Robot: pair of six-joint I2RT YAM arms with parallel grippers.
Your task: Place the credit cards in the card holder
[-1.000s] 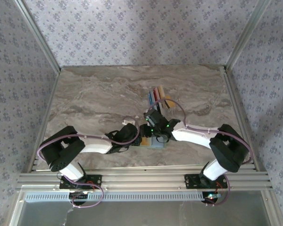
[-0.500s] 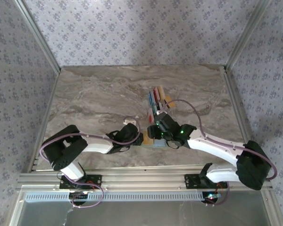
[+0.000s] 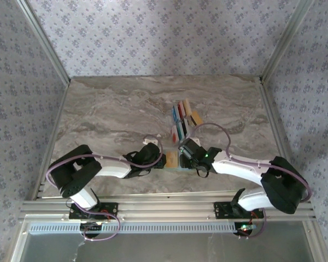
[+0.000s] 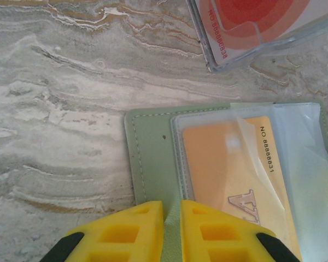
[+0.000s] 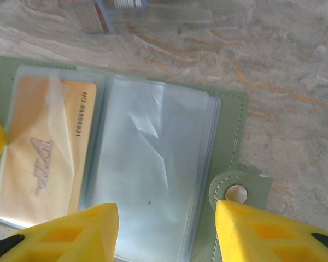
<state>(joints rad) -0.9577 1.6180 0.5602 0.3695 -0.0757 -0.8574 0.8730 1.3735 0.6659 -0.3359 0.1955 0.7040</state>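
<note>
The card holder [image 4: 150,147] lies open on the marble, sage-green cover down, clear sleeves up. My left gripper [image 4: 172,210] is shut on the left edge of its green cover, pinning it. A tan credit card [image 4: 224,164] sits inside the left clear sleeve. My right gripper [image 5: 164,229] hangs open just above the empty clear sleeves [image 5: 153,147], with nothing between its fingers and one fingertip [image 5: 251,229] by the snap tab [image 5: 236,192]. In the top view the holder [image 3: 174,159] lies between both grippers. More credit cards [image 3: 183,114] lie in a coloured row behind it.
A white-and-red card in a clear case [image 4: 251,22] lies just beyond the holder. Bare marble table [image 3: 115,109] stretches left and back. Patterned walls close in three sides, and the metal rail [image 3: 164,207] runs along the near edge.
The right arm's elbow swung out to the right, and its gripper slid a little toward the near edge over the holder. The left arm and holder stayed put.
</note>
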